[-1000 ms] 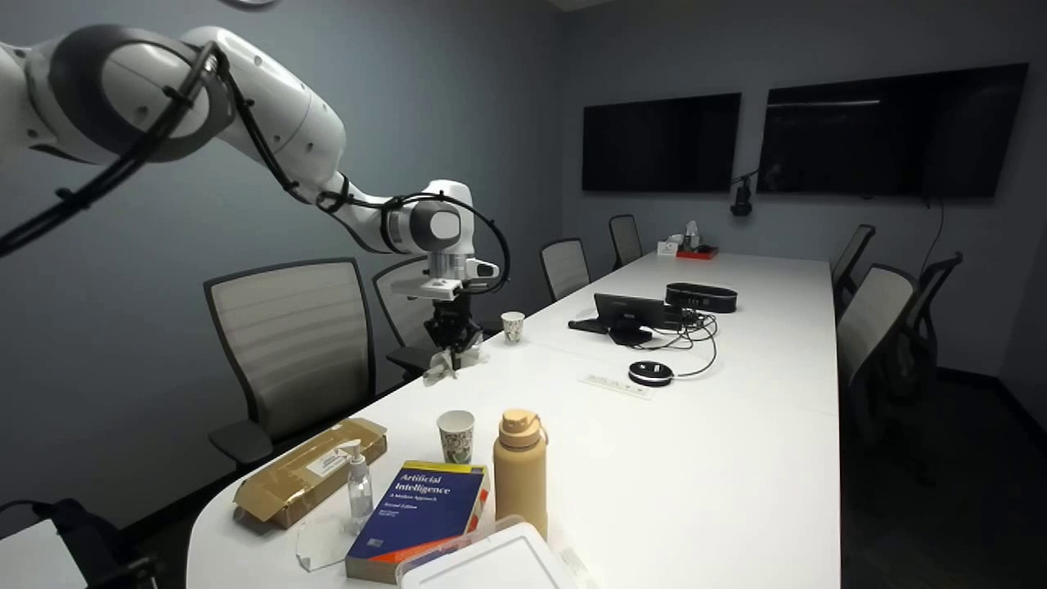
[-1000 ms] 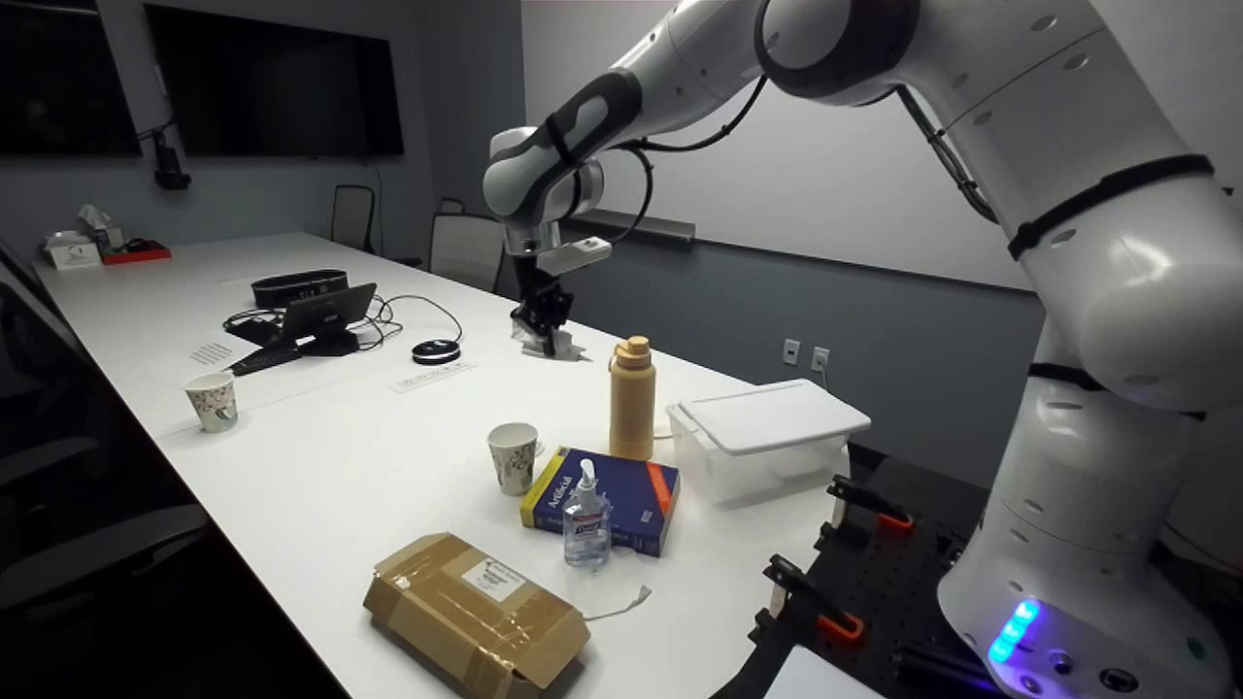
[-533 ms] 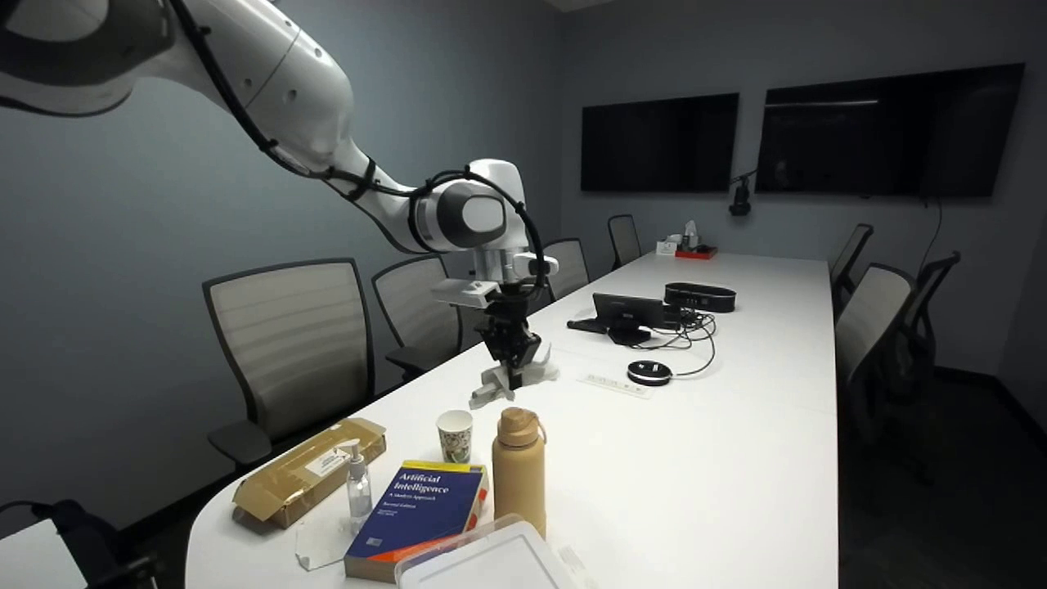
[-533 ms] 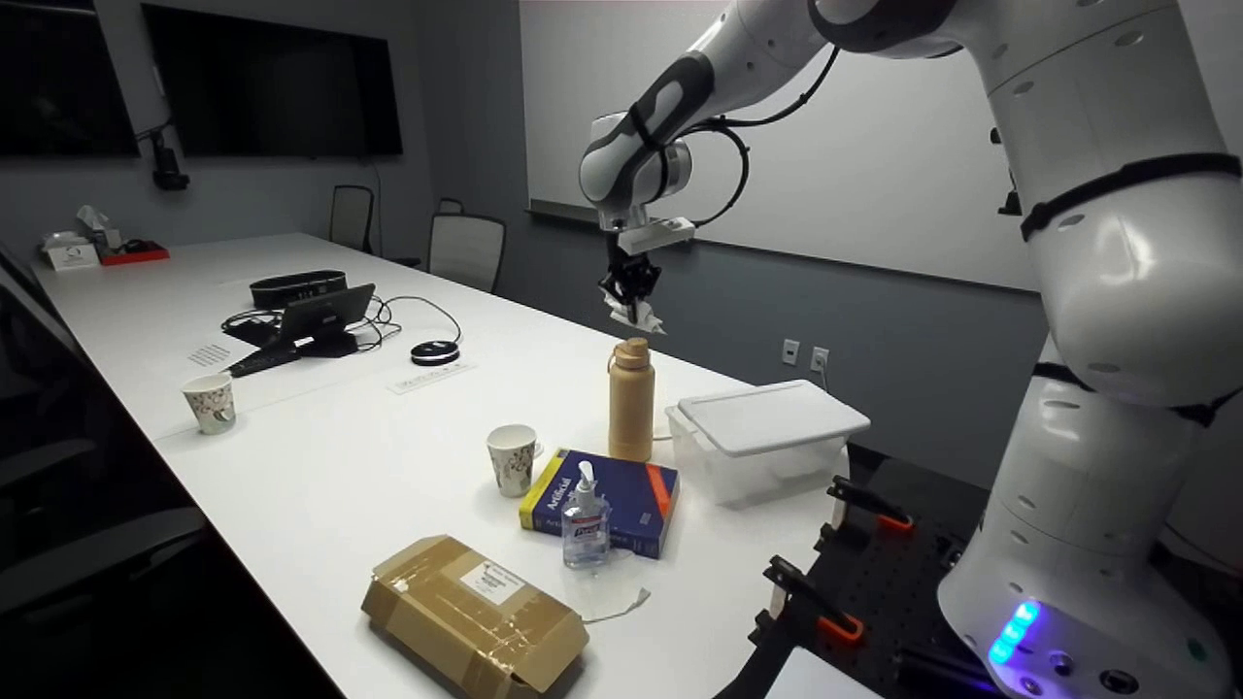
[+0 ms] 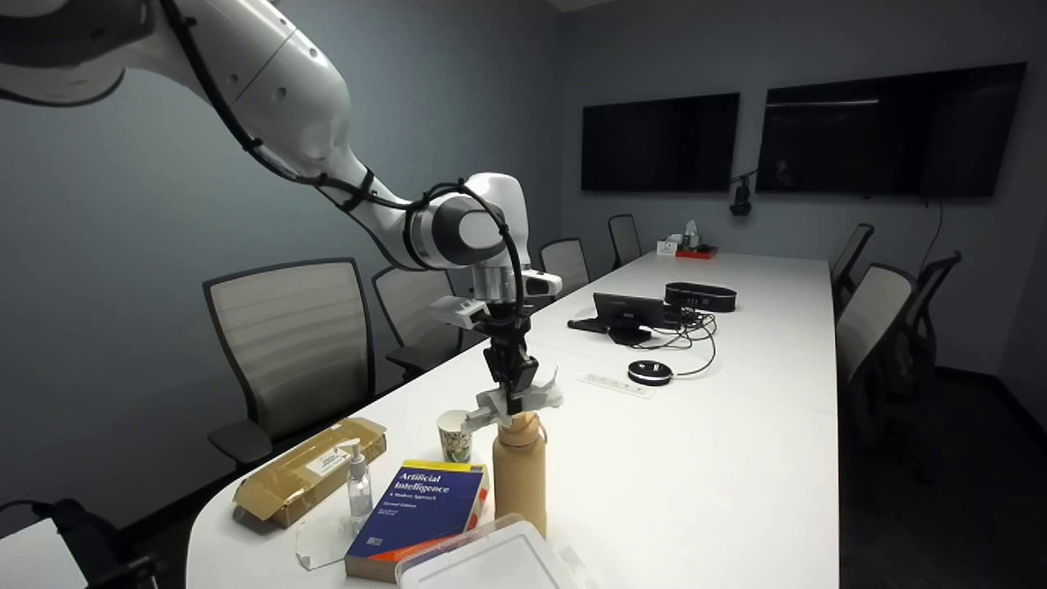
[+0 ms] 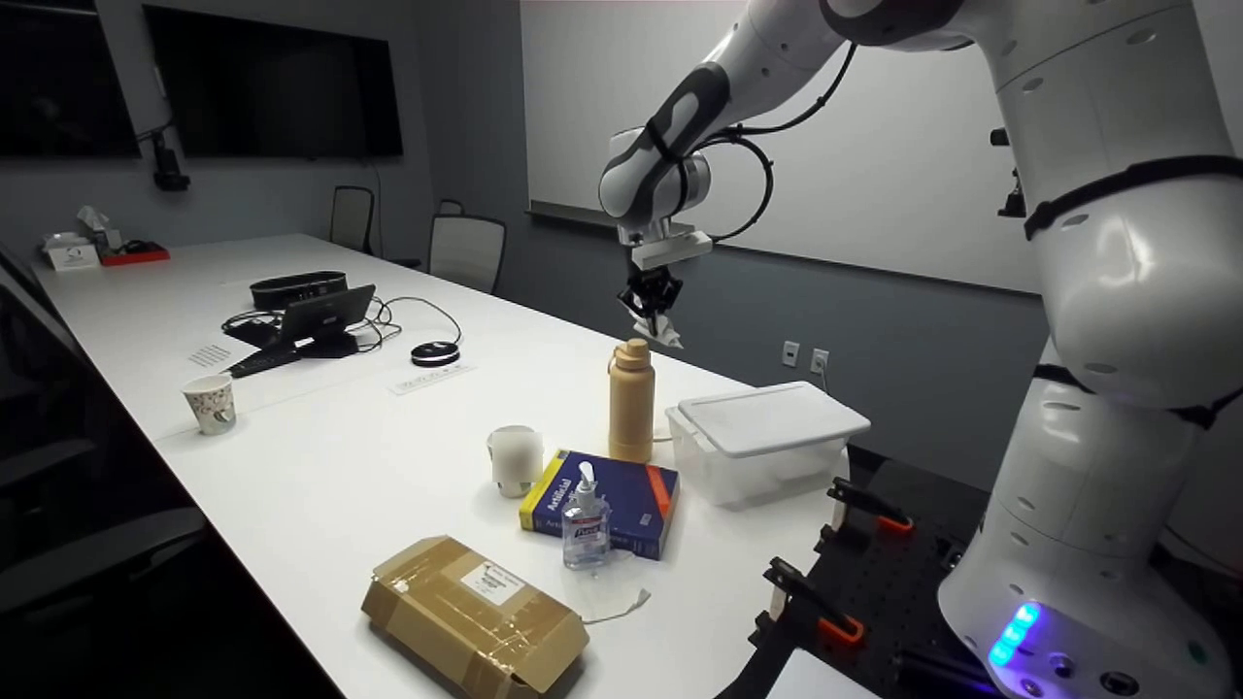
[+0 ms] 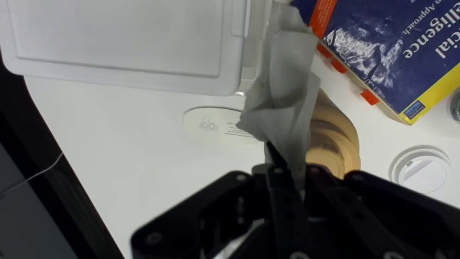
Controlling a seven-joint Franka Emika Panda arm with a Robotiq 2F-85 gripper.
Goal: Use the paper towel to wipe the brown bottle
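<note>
At the gripper (image 5: 514, 401): presses together on paper towel (image 7: 291, 79), pinching near the middle. Leaves loose folds hanging to both sides, presumably to offer enough soft face for wiping. Points downward, likely to allow lowering along the target's flank. Just beside and below: brown bottle (image 6: 631, 413), on the table (image 5: 695, 458). Shows no certain contact with the towel; probably calls for a small shift sideways and down before wiping. Stands upright, probably to present the full wall height. Appearance: tall, cylindrical, matte tan-brown, with a narrower rounded cap (image 6: 633, 357) of matching colour; partly masked by towel in the wrist view. Soiling: cannot be told. Farther out from the gripper, near the bottle's foot: blue book (image 5: 421, 511) and white-lidded bin (image 6: 757, 476), possibly useful as stops against sliding, but likely to obstruct low strokes. Beyond the bottle: paper cup (image 5: 455, 446).
</note>
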